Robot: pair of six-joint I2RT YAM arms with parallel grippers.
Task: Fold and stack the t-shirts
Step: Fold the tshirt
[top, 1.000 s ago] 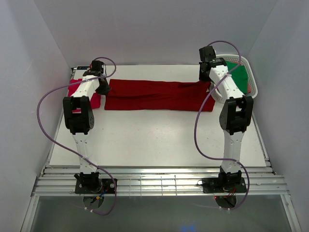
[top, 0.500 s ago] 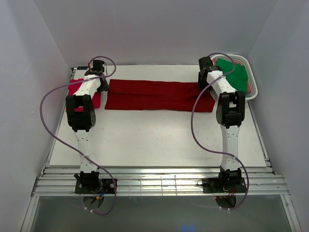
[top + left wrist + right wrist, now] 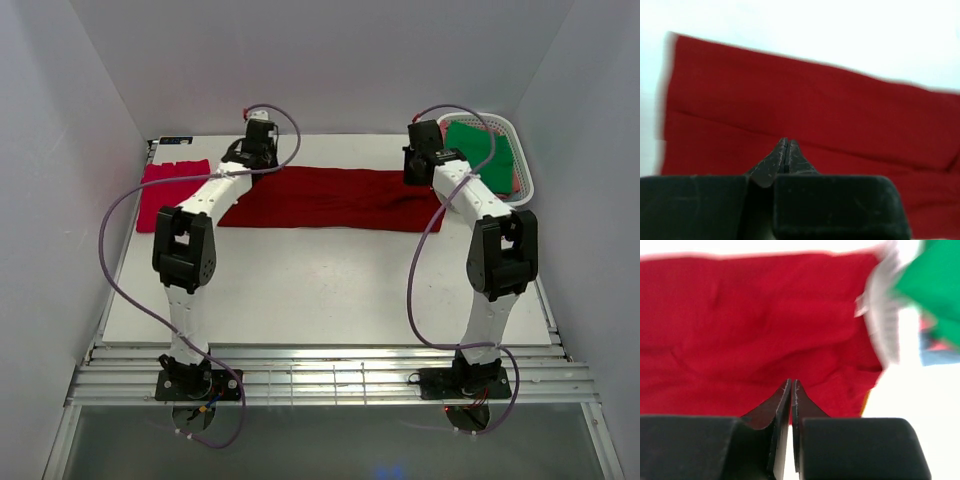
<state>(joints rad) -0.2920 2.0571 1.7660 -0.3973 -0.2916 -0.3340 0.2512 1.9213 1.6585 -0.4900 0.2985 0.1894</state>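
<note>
The left arm [image 3: 213, 190] is reaching far and inward across the table [image 3: 330, 290], its wrist over the far left part of the dark red t-shirt [image 3: 330, 198]. The right arm [image 3: 470, 195] is bending up from its base and leaning in, its wrist hanging over the right end of the same shirt. That shirt is lying as a long flat band across the far half of the table. The pinkish-red t-shirt [image 3: 168, 190] is lying flat just to its left, and the green t-shirt [image 3: 482, 150] is sitting in the white basket [image 3: 524, 175] at the far right corner.

In the wrist views, the left gripper [image 3: 785, 143] is clenched, its fingers pressed together with no cloth showing between them. The right gripper [image 3: 791, 384] is likewise clenched, with only a hairline slit. From above, both sets of fingertips are hiding under the wrists, so I cannot tell whether they are touching the cloth. The right wrist view is blurring the basket rim, and a blue and pink patch beyond it is too smeared to name.
</note>
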